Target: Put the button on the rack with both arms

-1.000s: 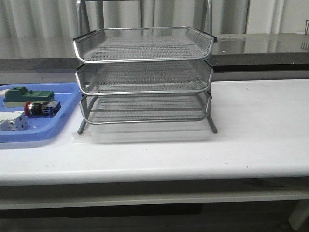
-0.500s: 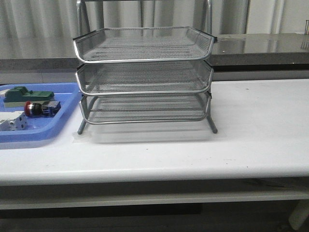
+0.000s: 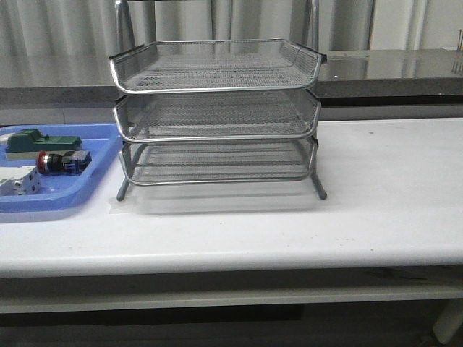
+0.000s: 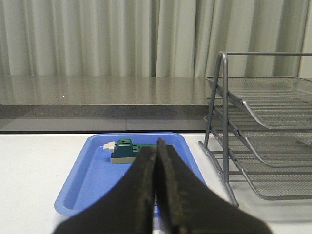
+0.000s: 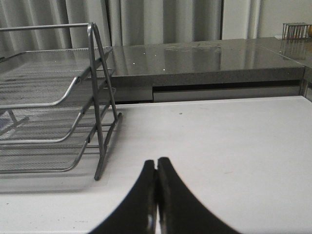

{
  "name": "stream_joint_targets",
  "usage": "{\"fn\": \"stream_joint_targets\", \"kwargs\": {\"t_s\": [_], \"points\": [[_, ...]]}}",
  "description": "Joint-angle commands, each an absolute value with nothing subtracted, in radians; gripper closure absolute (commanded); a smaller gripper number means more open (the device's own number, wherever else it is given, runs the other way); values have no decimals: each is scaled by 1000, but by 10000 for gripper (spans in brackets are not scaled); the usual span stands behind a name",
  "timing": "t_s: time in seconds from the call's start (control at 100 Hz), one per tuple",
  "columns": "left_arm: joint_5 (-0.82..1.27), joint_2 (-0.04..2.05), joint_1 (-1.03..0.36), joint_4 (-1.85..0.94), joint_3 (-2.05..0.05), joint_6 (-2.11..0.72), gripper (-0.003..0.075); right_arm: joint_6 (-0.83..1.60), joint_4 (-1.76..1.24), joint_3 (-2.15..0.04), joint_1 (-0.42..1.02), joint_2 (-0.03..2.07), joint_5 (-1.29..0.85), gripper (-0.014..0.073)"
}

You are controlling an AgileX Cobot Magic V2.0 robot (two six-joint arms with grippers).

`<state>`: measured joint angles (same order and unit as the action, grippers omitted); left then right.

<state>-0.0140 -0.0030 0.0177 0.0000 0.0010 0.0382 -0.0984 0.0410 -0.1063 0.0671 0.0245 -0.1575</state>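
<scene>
The button (image 3: pixel 62 161), red head with a dark body and blue rear, lies on its side in the blue tray (image 3: pixel 79 195) at the left of the front view. The three-tier silver mesh rack (image 3: pixel 215 116) stands mid-table; its frame also shows as rack (image 4: pixel 253 141) and rack (image 5: pixel 73 117). My left gripper (image 4: pixel 156 146) is shut and empty, raised before the blue tray (image 4: pixel 97 170); its fingers hide the button. My right gripper (image 5: pixel 157 163) is shut and empty over bare table, right of the rack. Neither arm appears in the front view.
A green block (image 3: pixel 42 141) and a white block (image 3: pixel 18 181) lie in the blue tray beside the button; the green block (image 4: pixel 126 151) also shows past my left fingers. A grey counter (image 3: pixel 391 69) runs behind the white table (image 3: pixel 391 188).
</scene>
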Motion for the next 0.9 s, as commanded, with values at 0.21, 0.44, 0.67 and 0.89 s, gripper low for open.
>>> {"fn": "stream_joint_targets", "kwargs": {"t_s": [0.21, 0.44, 0.67, 0.89], "points": [[-92, -38, 21, -7, 47, 47, 741, -88, 0, -512, 60, 398, -378, 652], [-92, -38, 21, -7, 47, 47, 741, -88, -170, -729, 60, 692, -539, 652], [-92, -38, 21, -7, 47, 47, 741, -87, -357, -760, 64, 885, -496, 652], [-92, -38, 21, -7, 47, 47, 741, -67, -480, -760, 73, 1016, -481, 636]]}}
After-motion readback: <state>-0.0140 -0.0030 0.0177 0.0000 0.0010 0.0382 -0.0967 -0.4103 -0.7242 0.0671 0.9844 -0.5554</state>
